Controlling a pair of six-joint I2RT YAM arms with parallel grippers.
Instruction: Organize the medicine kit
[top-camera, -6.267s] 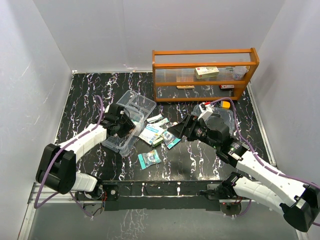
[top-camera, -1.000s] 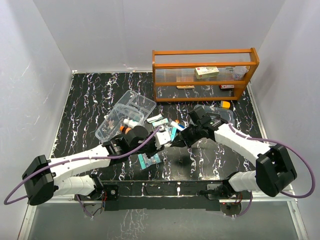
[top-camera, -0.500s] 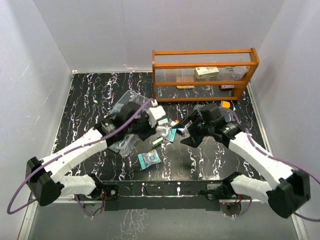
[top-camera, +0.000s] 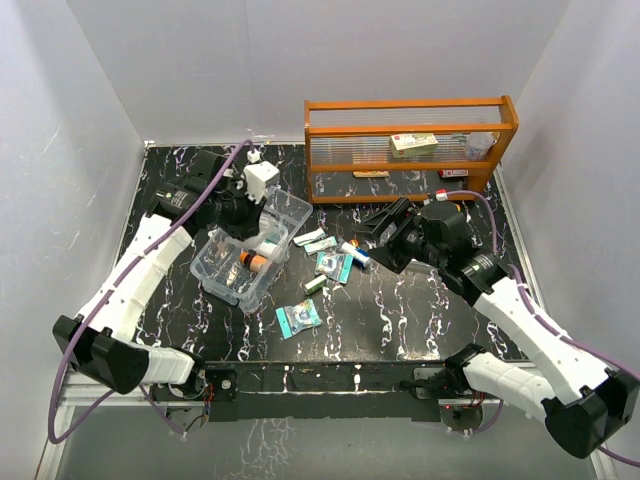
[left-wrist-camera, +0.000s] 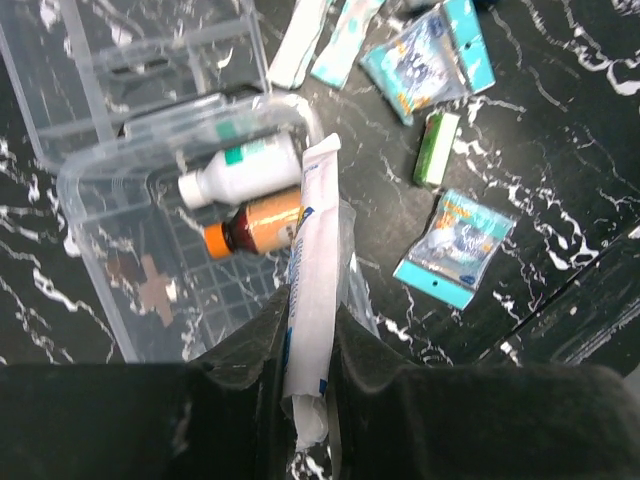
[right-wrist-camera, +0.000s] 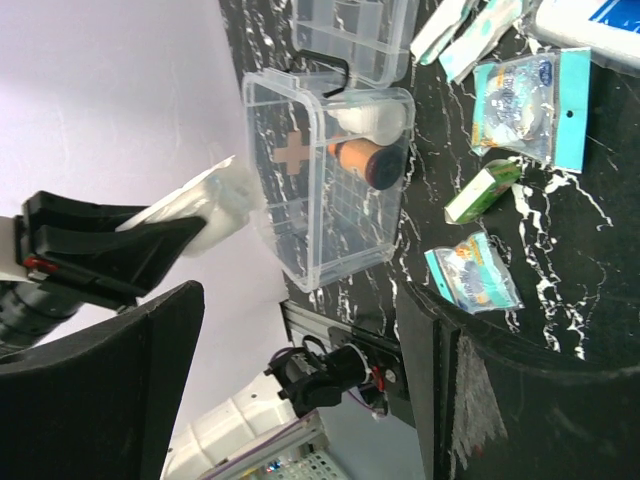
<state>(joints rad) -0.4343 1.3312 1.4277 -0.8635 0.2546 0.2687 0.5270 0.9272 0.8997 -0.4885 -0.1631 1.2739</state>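
Swung back over the clear box (left-wrist-camera: 85, 190), the left hand (left-wrist-camera: 305, 345) pinches a white packet (left-wrist-camera: 315, 250) above its bottles (left-wrist-camera: 250, 215), the right hand (top-camera: 378, 235) gaping empty right of the box; an off-centre release could drop the packet outside the box.

Clad in white shells (top-camera: 150, 255) with black joints (top-camera: 100, 355). Strung with purple cables (top-camera: 53, 395) rearward of left claw (left-wrist-camera: 312, 330) and right claw (right-wrist-camera: 305, 295). Tipped with matte black fingers (left-wrist-camera: 245, 375).

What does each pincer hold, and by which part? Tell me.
Left pincer grips a white packet by one end. Right pincer is open, holding nothing.
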